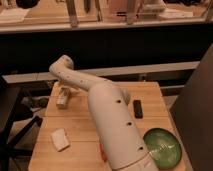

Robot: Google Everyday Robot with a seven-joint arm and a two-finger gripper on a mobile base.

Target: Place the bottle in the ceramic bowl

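Fingers [62,93] by the bottle [61,101], well apart from the ceramic bowl [165,150].

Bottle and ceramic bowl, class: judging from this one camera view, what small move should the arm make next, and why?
Probably closing the fingers on the bottle, if they don't hold it already. The gripper is down at the bottle at the table's far left, while the ceramic bowl sits at the near right corner. The bottle likely has to be gripped before it can travel across. Whether it is gripped cannot be told.

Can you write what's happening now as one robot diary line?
gripper: far-left table, at bottle | ceramic bowl: near-right, empty | bottle not yet in bowl
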